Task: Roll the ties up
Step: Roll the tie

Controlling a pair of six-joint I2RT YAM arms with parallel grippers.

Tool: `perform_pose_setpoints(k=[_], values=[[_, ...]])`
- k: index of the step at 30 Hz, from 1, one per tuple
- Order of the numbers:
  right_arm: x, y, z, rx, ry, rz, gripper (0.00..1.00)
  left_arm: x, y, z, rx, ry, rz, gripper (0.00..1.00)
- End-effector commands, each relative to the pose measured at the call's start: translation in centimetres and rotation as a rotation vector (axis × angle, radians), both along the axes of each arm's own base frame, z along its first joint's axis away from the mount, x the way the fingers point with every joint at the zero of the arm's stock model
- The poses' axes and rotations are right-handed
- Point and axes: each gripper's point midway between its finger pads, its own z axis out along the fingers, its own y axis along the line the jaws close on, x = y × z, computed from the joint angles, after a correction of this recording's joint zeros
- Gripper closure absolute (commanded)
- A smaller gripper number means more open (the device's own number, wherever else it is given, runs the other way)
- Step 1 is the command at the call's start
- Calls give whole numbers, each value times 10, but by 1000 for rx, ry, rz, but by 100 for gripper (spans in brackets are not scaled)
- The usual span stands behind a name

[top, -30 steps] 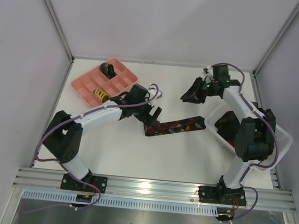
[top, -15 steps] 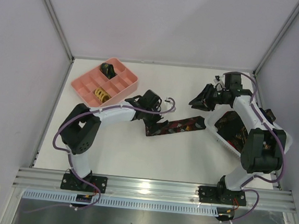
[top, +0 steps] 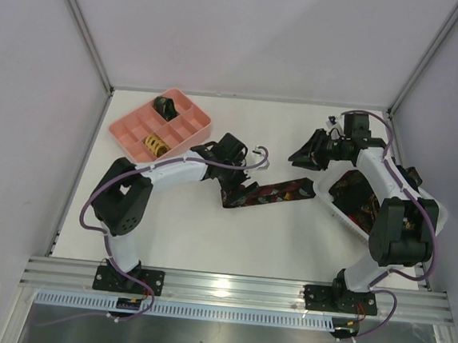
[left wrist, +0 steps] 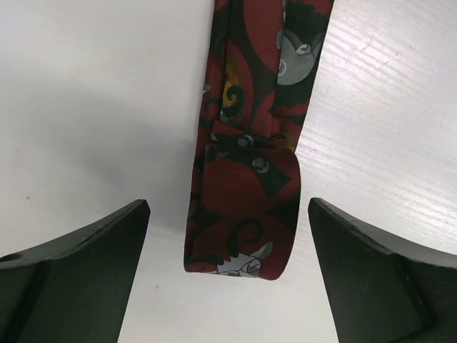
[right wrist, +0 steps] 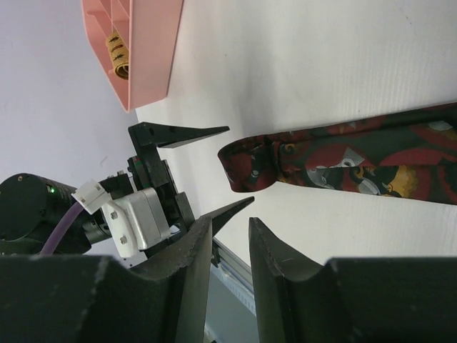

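Where the top view gives only a dark strip on the white table [top: 207,234], the left wrist cam shows detail. The tie's [left wrist: 250,193] end is folded back on itself, a short flap lying flat on the strip. The cloth is dark red w/ black swirls and grey patches. The left gripper [left wrist: 228,207] is spread as wide as it goes, w/ 1 of its fingers [left wrist: 78,271] on each side of that folded end. Neither touches the cloth, so it has hold of nothing. The right wrist cam sees the same end from the opp. side, between the left gripper's [right wrist: 240,164] 2 black tips. It also shows the right gripper's [right wrist: 230,221] own fingers a narrow gap apart, nothing between them.

Long axis: in the top view the tie [top: 274,193] runs near-left to far-right at a shallow slant, flat on the table. Its folded end is at the left gripper [top: 239,192] and its other end is just beside the white basket's [top: 434,209] left corner. The right gripper [top: 298,155] hangs beyond that end, clear of the tie.

Containers: the pink tray [top: 118,132] sits far left. It holds 1 dark rolled tie [top: 168,104] in a far compartment and 1 yellow-patterned rolled tie [top: 154,143] in a compartment by the near rim. The basket holds bunched dark cloth [top: 354,194] w/ red in it; can't tell how many pieces.
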Motion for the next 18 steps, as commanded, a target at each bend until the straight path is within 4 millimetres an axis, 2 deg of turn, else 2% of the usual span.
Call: perform_pose_setpoints(k=[1, 9, 13, 14, 18], values=[[0, 2, 16, 29, -51, 8, 67, 8, -5, 11, -24, -26, -12, 0], [-4, 3, 13, 36, -43, 9, 68, 1, -13, 2, -37, 20, -41, 0], [-3, 4, 14, 40, -47, 10, 69, -4, -12, -16, 37, 6, -55, 0], [-3, 4, 14, 41, -48, 10, 69, 3, -6, -24, 81, -19, -25, 0], [-4, 5, 14, 42, -47, 13, 69, 1, -5, -36, 97, -11, -35, 0]])
